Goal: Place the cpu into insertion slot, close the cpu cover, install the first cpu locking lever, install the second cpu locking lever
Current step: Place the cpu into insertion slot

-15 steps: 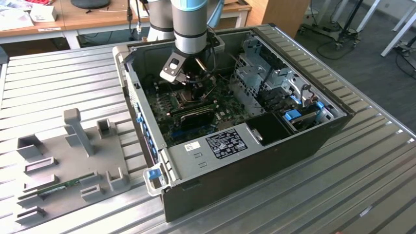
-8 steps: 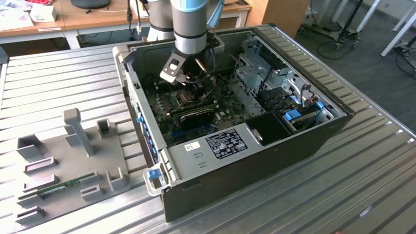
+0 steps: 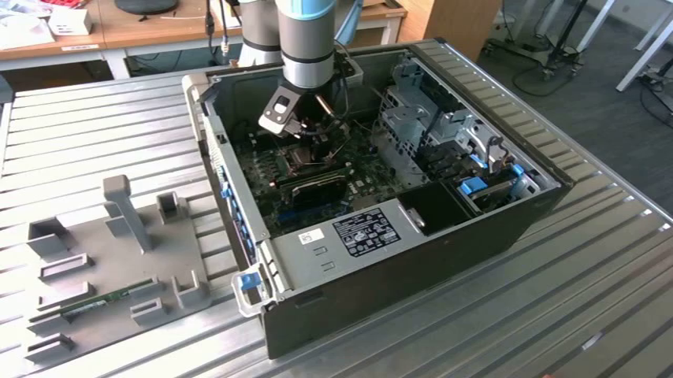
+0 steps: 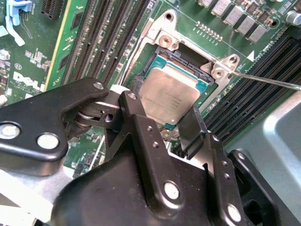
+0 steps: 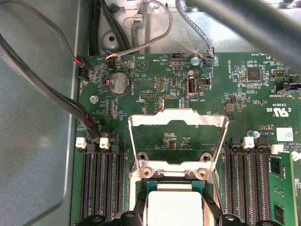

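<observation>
The cpu [image 4: 171,94], a flat square chip with a dull metal top, lies low over the insertion slot [image 4: 188,54], a dark socket with a silvery rim. My gripper [image 4: 160,107] has its black fingers [image 4: 136,127] against two opposite edges of the chip, shut on it. In the first wrist view the cpu [image 5: 174,205] sits between the fingertips of the gripper [image 5: 174,217], just above the slot's rim [image 5: 171,172]. The cpu cover [image 5: 178,118], a silvery frame, stands swung open behind the socket. In the exterior view the gripper [image 3: 305,132] reaches down inside the computer case.
Long black memory slots [image 4: 106,37] flank the socket on both sides. A thin wire lever [image 4: 265,82] sticks out beside it. Cables [image 5: 56,89] run along the case wall. The open computer case [image 3: 442,236] stands on a slatted metal table, beside a grey fixture plate [image 3: 116,260] holding a memory stick [image 3: 100,303].
</observation>
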`<action>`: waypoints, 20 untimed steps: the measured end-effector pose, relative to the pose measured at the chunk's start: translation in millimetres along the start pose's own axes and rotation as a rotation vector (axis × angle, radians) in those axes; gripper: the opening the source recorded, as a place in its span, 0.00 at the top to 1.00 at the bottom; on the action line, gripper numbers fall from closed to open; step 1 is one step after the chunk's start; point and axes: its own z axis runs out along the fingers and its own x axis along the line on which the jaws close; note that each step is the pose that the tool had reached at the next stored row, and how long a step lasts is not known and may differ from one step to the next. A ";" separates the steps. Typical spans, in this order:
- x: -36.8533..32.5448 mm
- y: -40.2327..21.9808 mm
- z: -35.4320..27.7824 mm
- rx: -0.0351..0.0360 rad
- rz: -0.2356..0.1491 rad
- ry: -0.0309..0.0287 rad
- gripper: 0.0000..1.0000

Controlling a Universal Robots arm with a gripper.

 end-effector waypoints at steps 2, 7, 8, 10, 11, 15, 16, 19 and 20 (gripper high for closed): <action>0.0 0.0 0.0 0.0000 0.000 0.0000 0.46; 0.0 0.0 -0.1 -0.0001 0.000 0.0001 0.46; 0.0 0.0 -0.1 -0.0001 0.000 0.0001 0.46; 0.0 0.0 -0.1 -0.0001 0.000 0.0001 0.46; 0.0 0.0 -0.1 -0.0001 0.000 0.0001 0.46; 0.0 0.0 -0.6 0.0001 0.000 -0.0002 0.46; 0.0 0.1 -1.3 -0.0001 0.000 0.0000 0.46; 0.1 0.2 -2.2 -0.0002 0.000 0.0002 0.46; 0.1 0.2 -2.2 -0.0003 0.000 0.0003 0.46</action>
